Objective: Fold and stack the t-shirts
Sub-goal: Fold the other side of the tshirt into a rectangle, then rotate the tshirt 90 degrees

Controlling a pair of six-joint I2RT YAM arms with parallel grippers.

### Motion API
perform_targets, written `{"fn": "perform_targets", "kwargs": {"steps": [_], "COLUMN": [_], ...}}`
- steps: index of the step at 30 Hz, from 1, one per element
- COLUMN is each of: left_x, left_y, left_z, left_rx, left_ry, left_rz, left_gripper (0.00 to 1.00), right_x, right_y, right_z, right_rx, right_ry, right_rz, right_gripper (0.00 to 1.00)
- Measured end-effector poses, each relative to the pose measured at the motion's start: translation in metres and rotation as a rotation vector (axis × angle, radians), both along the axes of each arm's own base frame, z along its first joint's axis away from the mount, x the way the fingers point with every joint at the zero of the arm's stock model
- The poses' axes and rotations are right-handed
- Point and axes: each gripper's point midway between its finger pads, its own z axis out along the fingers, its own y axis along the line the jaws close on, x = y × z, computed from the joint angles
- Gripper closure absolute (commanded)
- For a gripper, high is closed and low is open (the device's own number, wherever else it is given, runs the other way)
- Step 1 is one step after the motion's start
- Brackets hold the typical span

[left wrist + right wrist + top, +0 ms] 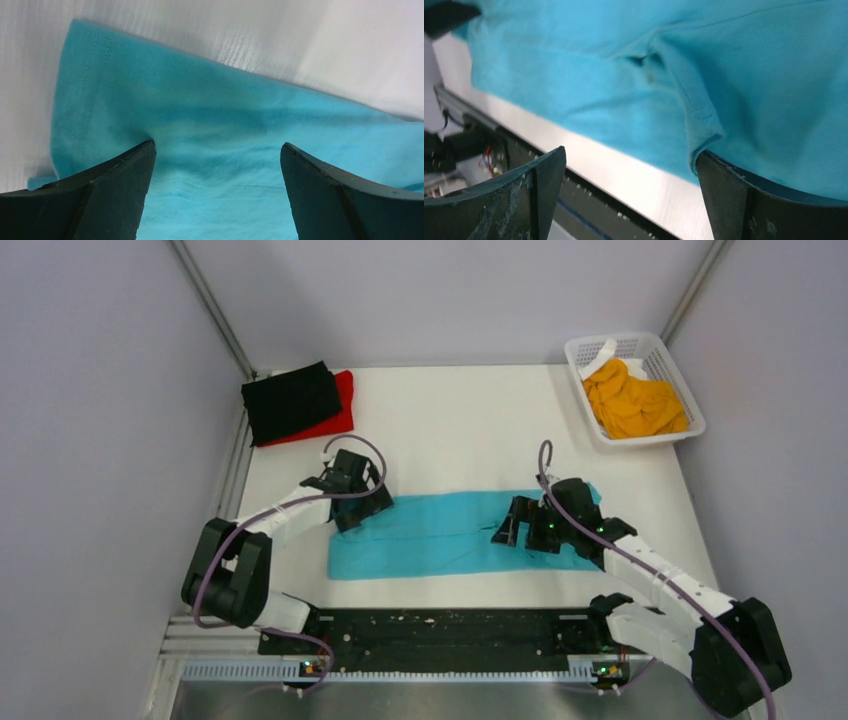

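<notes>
Overhead, four t-shirts showed. One turquoise t-shirt [450, 535] lay as a long strip across the near middle of the white bench [460, 420]. One black t-shirt [290, 400] sat folded on a red t-shirt [345, 390] far left. One orange-yellow t-shirt [635, 400] was bunched in the single mesh basket [640, 340] far right. The left hand [352, 502] and right hand [512, 528] covered the strip's ends.

Left wrist: both fingers [115, 185] stood spread over turquoise cloth, pinching nothing.

Right wrist: fingers [524, 195] spread too, with a stitched hem just beside one.
</notes>
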Motion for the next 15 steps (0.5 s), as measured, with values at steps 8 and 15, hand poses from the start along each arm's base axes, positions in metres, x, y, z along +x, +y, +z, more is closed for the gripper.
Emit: {"fn": "perform_targets", "kwargs": {"steps": [8, 15], "left_x": [0.002, 0.003], "left_y": [0.003, 0.001], "left_z": [-0.002, 0.000], "left_rx": [0.019, 0.010], "left_ry": [-0.002, -0.003], "left_rz": [0.006, -0.003], "left_gripper": [0.01, 0.01], "right_x": [-0.065, -0.038], "right_y": [0.019, -0.009], "right_z": [0.013, 0.016], "right_rx": [-0.007, -0.131], "right_ry": [0.015, -0.080], "right_rz": [0.218, 0.033], "right_gripper": [0.01, 0.01]}}
